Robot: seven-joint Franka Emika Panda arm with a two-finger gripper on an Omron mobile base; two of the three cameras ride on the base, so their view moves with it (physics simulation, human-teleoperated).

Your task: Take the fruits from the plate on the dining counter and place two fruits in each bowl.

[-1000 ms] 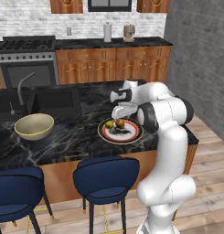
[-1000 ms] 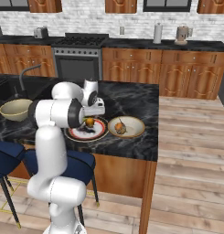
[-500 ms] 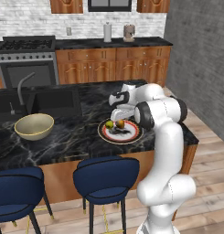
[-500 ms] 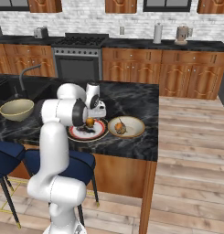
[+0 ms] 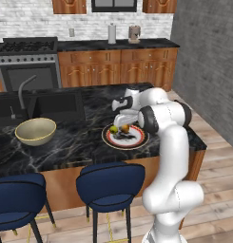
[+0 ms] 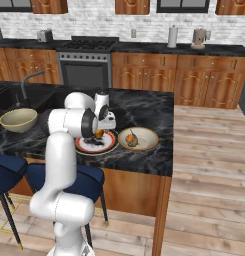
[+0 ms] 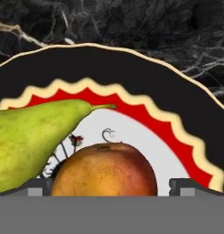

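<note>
The gripper has dropped onto the plate, jaws apart astride the peach (pear beside); shallow bowl holds one fruit, deep bowl none.

A kitchen; stove, sink faucet, wooden cabinets, bar stools.

No words, labels, brands or numbers can be read; the plate carries only dark, red and cream decorative markings.
</note>
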